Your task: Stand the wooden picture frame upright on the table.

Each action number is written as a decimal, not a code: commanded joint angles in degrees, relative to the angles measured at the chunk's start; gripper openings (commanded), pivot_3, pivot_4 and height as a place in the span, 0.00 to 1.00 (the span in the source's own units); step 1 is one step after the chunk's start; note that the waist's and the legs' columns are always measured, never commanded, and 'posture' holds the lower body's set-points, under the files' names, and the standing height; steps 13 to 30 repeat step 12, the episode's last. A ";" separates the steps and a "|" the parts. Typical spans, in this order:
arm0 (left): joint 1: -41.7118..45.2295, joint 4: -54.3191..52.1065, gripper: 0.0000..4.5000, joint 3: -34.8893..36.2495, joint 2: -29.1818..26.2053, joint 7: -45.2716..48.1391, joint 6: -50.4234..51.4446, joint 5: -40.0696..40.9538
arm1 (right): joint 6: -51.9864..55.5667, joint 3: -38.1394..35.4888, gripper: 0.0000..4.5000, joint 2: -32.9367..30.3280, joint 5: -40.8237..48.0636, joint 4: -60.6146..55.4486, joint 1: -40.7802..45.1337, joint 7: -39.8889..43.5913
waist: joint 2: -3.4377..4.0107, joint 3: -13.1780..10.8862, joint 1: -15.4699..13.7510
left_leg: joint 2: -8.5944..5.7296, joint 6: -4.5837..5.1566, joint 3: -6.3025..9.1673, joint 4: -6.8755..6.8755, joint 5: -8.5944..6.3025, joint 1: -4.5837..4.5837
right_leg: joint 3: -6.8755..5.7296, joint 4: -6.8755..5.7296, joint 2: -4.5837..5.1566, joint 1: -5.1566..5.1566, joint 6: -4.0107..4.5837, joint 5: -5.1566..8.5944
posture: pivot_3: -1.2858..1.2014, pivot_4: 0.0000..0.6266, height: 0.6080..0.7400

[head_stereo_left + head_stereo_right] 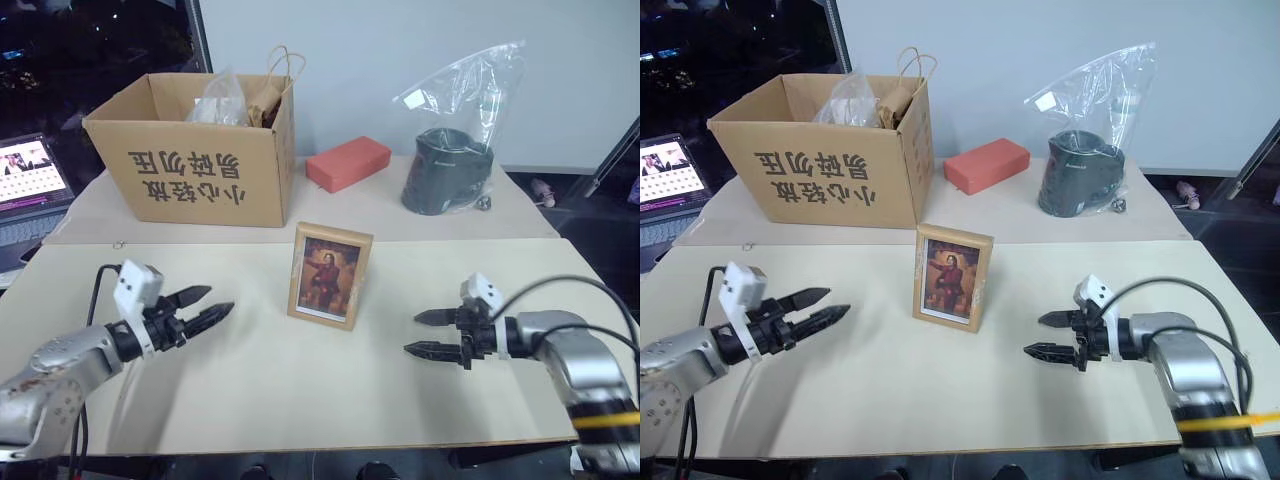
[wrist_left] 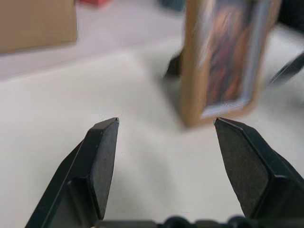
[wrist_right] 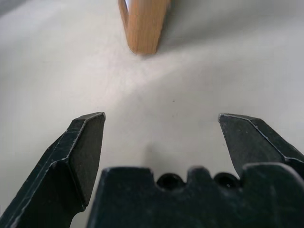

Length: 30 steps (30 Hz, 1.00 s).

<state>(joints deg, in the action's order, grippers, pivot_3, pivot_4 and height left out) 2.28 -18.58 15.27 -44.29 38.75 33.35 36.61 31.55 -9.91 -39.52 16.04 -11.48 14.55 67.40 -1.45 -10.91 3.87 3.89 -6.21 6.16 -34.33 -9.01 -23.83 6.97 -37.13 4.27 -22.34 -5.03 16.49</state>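
On my left, the left gripper (image 1: 212,303) hangs over the table (image 1: 300,400) with its jaws apart and nothing between them, pointing toward the middle. The frame (image 1: 330,274) stands upright at the centre of the table, portrait facing me, apart from both grippers. On my right, the right gripper (image 1: 420,333) is spread wide and empty too, well clear of the frame's edge. I judge the task essentially done: the frame holds itself up with no claw touching it. What I would still check is whether it stays steady; its stand behind is hidden from me.

Counting across: one laptop (image 1: 30,180) at the far left, one cardboard box (image 1: 195,165) with bags in it, one frame, one red block (image 1: 347,162), one dark container (image 1: 447,170) in a clear plastic bag, and two grippers, both released.
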 commanded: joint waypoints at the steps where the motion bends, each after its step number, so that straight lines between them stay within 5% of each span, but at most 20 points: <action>1: -0.40 1.31 0.77 -5.20 -0.03 -1.73 -7.26 -10.94 | -0.89 -6.62 0.99 2.53 2.21 -13.30 -6.17 -9.19 | -0.08 0.05 -0.25 | 0.00 -0.01 0.00 -0.01 0.01 0.01 | -0.01 0.00 0.00 0.02 -0.01 0.00 | 0.52 0.24 1.00; 8: 5.93 5.69 0.77 -11.58 1.43 1.63 -11.40 -16.20 | -3.77 -5.37 0.99 4.32 0.73 -13.51 -11.89 -16.21 | -0.17 0.10 -1.17 | -0.02 0.00 0.00 -0.16 0.01 -0.04 | -0.01 0.02 0.02 0.05 -0.02 -0.01 | 0.52 0.24 1.00; 30: 6.37 6.05 0.77 -10.15 3.52 3.55 -9.22 -12.79 | -4.24 -6.04 0.99 4.14 1.55 -13.33 -12.13 -18.46 | -0.17 0.10 -1.02 | -0.01 0.00 -0.01 -0.09 0.00 -0.02 | 0.01 0.02 0.01 0.05 -0.02 -0.01 | 0.52 0.24 1.00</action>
